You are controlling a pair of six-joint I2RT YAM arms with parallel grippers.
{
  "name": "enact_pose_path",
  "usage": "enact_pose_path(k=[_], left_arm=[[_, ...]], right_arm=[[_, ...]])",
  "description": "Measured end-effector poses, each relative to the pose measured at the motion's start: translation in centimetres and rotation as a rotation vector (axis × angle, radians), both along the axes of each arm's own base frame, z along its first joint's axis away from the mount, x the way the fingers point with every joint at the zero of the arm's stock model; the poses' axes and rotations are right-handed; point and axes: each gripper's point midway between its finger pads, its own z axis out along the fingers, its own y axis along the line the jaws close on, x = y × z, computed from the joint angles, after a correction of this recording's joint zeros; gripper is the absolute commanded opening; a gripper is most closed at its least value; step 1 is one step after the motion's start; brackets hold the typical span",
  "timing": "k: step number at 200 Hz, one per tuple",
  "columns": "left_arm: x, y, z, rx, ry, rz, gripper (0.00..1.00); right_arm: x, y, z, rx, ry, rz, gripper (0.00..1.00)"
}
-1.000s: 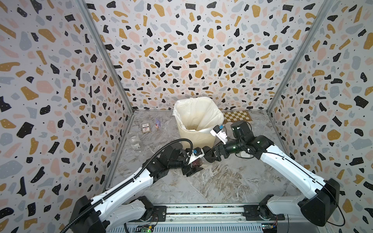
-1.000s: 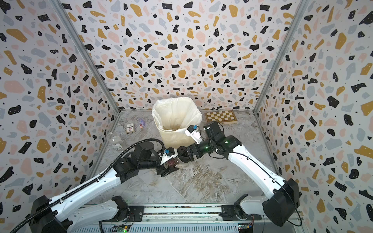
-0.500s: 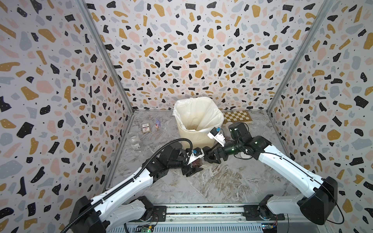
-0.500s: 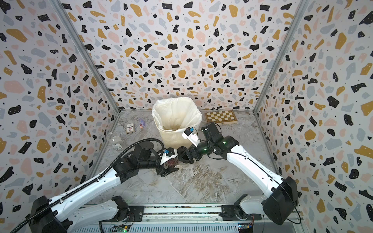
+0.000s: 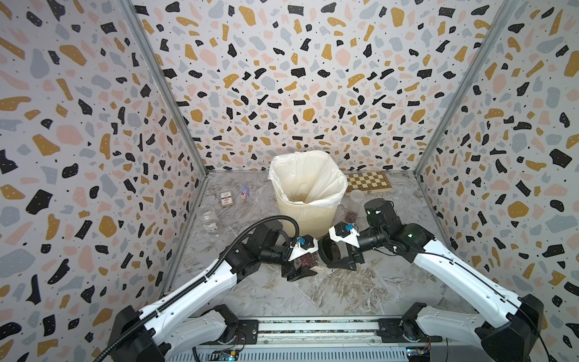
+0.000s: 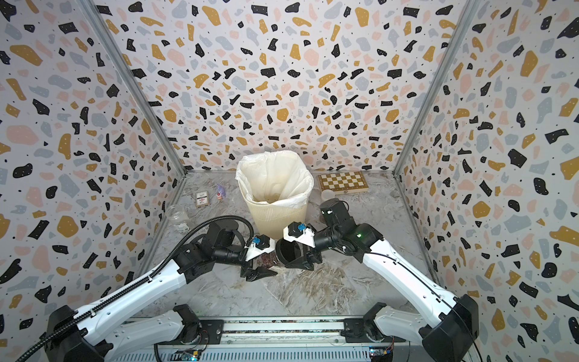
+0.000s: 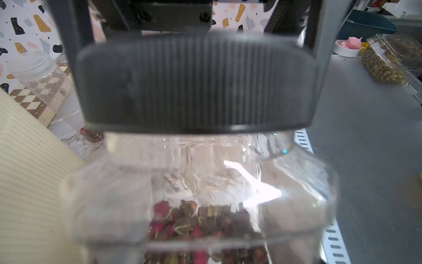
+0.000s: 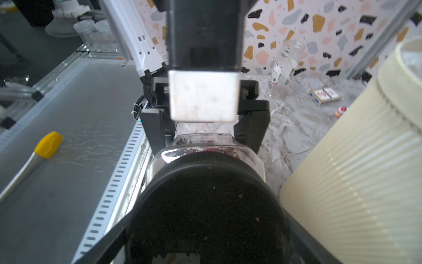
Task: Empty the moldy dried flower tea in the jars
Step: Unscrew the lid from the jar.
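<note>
A: Starting with the biggest, what do you see?

B: A marbled desk (image 5: 313, 297), and toward its back a cream ribbed bin (image 5: 305, 216) lined in white.

A: And the arms?

B: Both reach to the middle, just in front of the bin. The left tool (image 5: 304, 262) is closed across the clear body of the held jar (image 7: 201, 182), one finger on each side. The right tool (image 5: 336, 255) faces it, its fingers pressed against the ribbed side of the black lid (image 7: 196, 82). It is clamped on that wide lid.

A: How does the held jar lie?

B: On its side between the two tools, with the lid toward the right one. The lid sits on the neck. Whether the glass touches the desk I cannot tell.

A: Anything smaller?

B: A chessboard (image 5: 369, 183) lies at the back right, beside the bin. A labelled jar (image 5: 209, 219) stands upright near the left wall. A far jar (image 5: 356, 202) with a clear lid stands between bin and chessboard, behind the right arm.

A: And the tea?

B: The tea (image 7: 201, 224), red and brown buds, is heaped along the low side of the held jar. More reddish bits show at the base of the far jar.
</note>
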Motion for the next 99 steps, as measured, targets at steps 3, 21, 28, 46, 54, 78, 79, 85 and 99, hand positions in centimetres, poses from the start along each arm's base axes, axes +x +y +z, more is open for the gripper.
enact_pose_path(k=[3, 21, 28, 46, 54, 78, 79, 85, 99], left_arm=[[-0.04, 0.01, -0.01, 0.000, 0.000, -0.002, 0.70], [-0.32, 0.04, -0.09, 0.001, 0.003, -0.017, 0.70], [-0.35, 0.05, -0.11, 0.002, 0.001, -0.019, 0.70], [-0.46, 0.15, -0.17, 0.004, 0.016, -0.020, 0.70], [-0.50, 0.26, -0.26, 0.007, 0.033, -0.015, 0.70], [-0.60, 0.32, -0.33, 0.009, 0.051, -0.013, 0.70], [-0.60, 0.32, -0.33, 0.009, 0.051, -0.012, 0.70], [-0.59, 0.32, -0.34, 0.009, 0.052, -0.011, 0.70], [-0.48, 0.34, -0.40, 0.013, 0.050, -0.006, 0.70]], right_arm=[[-0.07, 0.01, -0.02, 0.002, -0.015, 0.011, 0.82], [-0.39, -0.03, -0.13, 0.006, -0.073, 0.053, 0.86], [-0.44, -0.04, -0.14, 0.008, -0.089, 0.064, 0.90], [-0.38, -0.03, -0.07, 0.015, -0.133, 0.080, 0.99], [-0.23, 0.00, 0.05, 0.019, -0.149, 0.079, 1.00], [-0.16, 0.03, 0.11, 0.021, -0.147, 0.075, 0.99], [-0.16, 0.03, 0.11, 0.021, -0.146, 0.075, 0.99], [-0.13, 0.03, 0.13, 0.020, -0.140, 0.071, 0.99], [-0.04, 0.03, 0.17, 0.016, -0.120, 0.056, 0.99]])
